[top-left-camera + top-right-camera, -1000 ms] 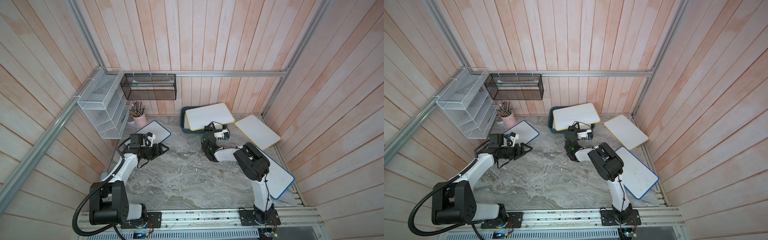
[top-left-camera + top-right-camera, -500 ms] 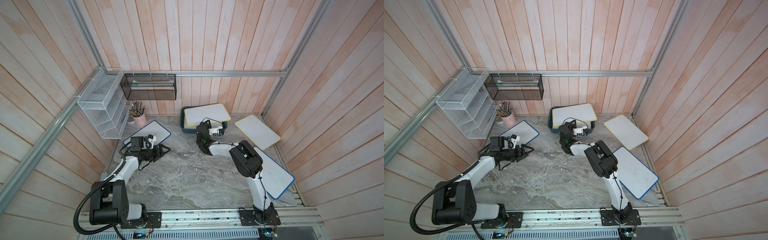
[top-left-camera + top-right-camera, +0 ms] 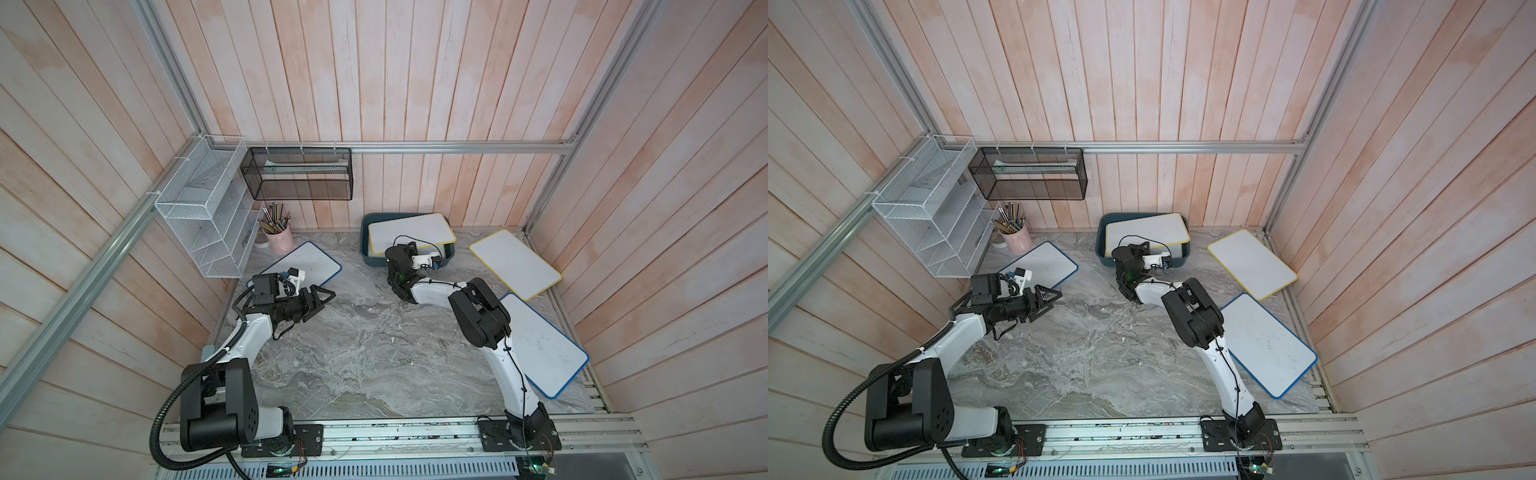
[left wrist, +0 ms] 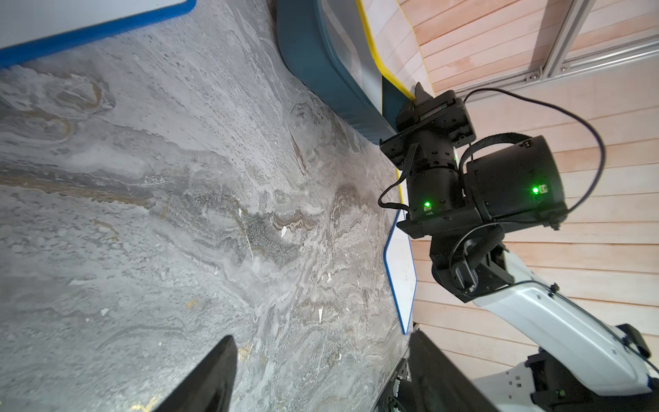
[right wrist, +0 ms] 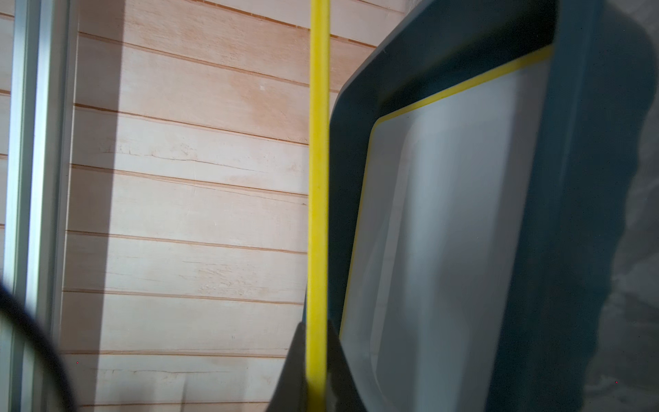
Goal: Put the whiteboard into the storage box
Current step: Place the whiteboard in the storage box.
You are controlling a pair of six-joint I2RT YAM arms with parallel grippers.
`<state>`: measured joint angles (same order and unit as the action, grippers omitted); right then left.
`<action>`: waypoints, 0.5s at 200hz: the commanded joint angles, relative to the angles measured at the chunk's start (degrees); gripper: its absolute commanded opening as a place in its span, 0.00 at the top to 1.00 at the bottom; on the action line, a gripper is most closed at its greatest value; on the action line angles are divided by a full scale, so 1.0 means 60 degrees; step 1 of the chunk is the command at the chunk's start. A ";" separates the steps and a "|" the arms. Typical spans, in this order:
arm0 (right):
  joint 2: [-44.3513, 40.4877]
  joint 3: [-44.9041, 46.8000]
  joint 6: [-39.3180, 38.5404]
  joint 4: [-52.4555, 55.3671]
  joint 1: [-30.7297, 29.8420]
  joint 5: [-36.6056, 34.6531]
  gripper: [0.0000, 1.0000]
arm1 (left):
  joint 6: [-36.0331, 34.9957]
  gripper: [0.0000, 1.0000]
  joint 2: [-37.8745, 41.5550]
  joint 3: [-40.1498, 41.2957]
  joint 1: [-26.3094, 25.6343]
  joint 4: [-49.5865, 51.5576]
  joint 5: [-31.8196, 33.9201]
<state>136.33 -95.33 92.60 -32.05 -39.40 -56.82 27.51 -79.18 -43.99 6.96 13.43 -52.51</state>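
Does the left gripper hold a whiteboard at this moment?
No, the left gripper is open over the table, with nothing between its fingers.

Walls are pale pinkish wooden planks (image 3: 415, 83) on three sides in both top views, with silver aluminium rails (image 3: 457, 146) running across them. The floor is a grey marble-look slab (image 3: 365, 357), evenly lit. Upper left of the frame: a white wire shelf basket (image 3: 199, 224) on the side wall, a black wire mesh rack (image 3: 299, 178) beside it on the back wall, and a pink cup of pencils (image 3: 279, 242) standing underneath.
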 commanded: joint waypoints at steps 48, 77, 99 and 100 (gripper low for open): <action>0.0860 -0.1896 0.0146 0.0509 0.0048 0.0075 0.93 | 0.0049 0.23 0.0064 0.0168 0.0158 -0.0241 -0.0279; 0.0798 -0.1736 -0.0205 0.0120 0.0055 0.0357 0.80 | 0.0055 0.23 0.0067 0.0169 0.0172 -0.0254 -0.0320; 0.0662 -0.1296 -0.0592 -0.0682 0.0103 0.0742 0.73 | 0.0049 0.23 0.0152 0.0167 0.0209 -0.0278 -0.0285; 0.0652 -0.1280 -0.0593 -0.0688 0.0104 0.0748 0.73 | 0.0047 0.23 0.0155 0.0167 0.0213 -0.0284 -0.0285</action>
<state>141.03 -104.25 92.01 -30.09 -39.18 -54.46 27.73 -79.18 -43.92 7.73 12.60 -53.56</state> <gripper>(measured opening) 0.238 0.773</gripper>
